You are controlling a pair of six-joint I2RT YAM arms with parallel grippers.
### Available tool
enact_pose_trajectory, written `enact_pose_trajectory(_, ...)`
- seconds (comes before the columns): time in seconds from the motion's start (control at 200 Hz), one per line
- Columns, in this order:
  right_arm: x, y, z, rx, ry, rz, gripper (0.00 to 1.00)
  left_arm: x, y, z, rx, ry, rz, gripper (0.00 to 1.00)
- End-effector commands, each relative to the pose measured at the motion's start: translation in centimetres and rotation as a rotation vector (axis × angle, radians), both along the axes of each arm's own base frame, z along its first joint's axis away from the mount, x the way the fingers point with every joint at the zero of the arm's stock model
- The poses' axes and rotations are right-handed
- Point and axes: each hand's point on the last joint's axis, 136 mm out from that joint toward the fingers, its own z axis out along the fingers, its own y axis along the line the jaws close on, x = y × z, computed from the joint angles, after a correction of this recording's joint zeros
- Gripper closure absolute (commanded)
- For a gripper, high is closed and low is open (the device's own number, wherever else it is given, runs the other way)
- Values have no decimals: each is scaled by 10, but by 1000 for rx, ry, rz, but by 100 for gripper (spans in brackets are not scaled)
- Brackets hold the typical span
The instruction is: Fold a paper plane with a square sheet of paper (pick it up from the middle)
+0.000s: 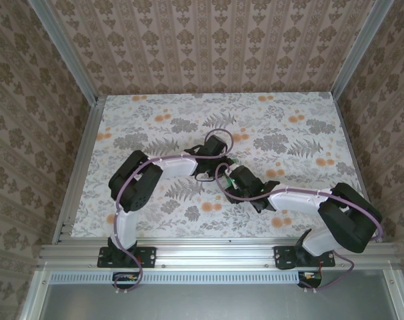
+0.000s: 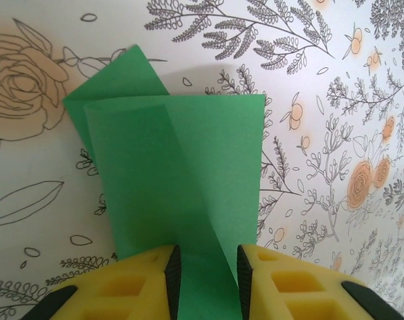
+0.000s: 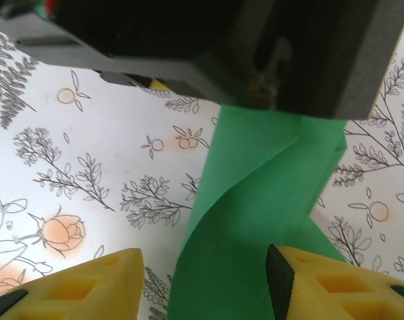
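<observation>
Over the middle of the bench [image 1: 155, 113] the two arms meet nose to nose above the paper [image 2: 182, 167], which is part-folded, one flap poking out askew from under the other. The left pincer [image 2: 207, 267] has its jaws partway in, with the paper running between them (whether the pads truly bite, I cannot tell). The right pincer [image 3: 202, 257] is open, its jaws well apart on either side of a twisted, curling stretch. That twist is the danger! Close the right pincer on it and a crooked crease may set. Pull against the left and the paper could tear, or slide free if that hold is loose.
</observation>
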Motion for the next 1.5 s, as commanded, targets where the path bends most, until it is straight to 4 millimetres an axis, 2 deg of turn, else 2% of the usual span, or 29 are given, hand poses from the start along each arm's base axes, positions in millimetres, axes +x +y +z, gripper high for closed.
enact_pose_trajectory(0.0,-8,0,-7,9,5,6,46,4,-9,13,-41,-11,-10,70)
enact_pose_trajectory(0.09,-5,-10,-12,-37,-1,-34,46,4,-9,15,-48,-13,-9,69)
enact_pose_trajectory(0.185,-4,-11,-16,-44,3,-38,48,4,-9,16,-56,-10,-9,70)
enact_pose_trajectory(0.325,-2,-17,-17,-56,-13,-76,55,5,-9,18,-67,-9,-7,70)
enact_pose_trajectory(0.62,-3,-18,-13,-3,-34,-104,88,6,-6,21,-81,-12,1,69)
enact_pose_trajectory(0.79,-3,-15,-6,48,-28,-121,100,7,-7,29,-93,-23,-2,68)
enact_pose_trajectory(0.905,-3,-13,-4,92,-7,-130,100,7,-5,35,-99,-33,-1,66)
enact_pose_trajectory(0.92,-2,-12,5,121,-21,-133,100,7,-4,36,-100,-36,0,66)
enact_pose_trajectory(0.975,-2,-11,11,167,-12,-142,100,7,-1,42,-103,-48,6,63)
enact_pose_trajectory(1.095,-6,-3,22,303,25,-144,100,8,12,56,-104,-80,34,51)
enact_pose_trajectory(1.18,-9,4,28,397,62,-146,100,7,23,67,-110,-108,54,39)
enact_pose_trajectory(1.325,-12,22,40,571,126,-155,100,2,44,85,-98,-149,86,29)
enact_pose_trajectory(1.415,-11,29,42,653,162,-181,100,-2,54,92,-85,-167,90,28)
enact_pose_trajectory(1.495,-11,42,54,750,194,-165,100,-7,61,95,-78,-175,90,28)
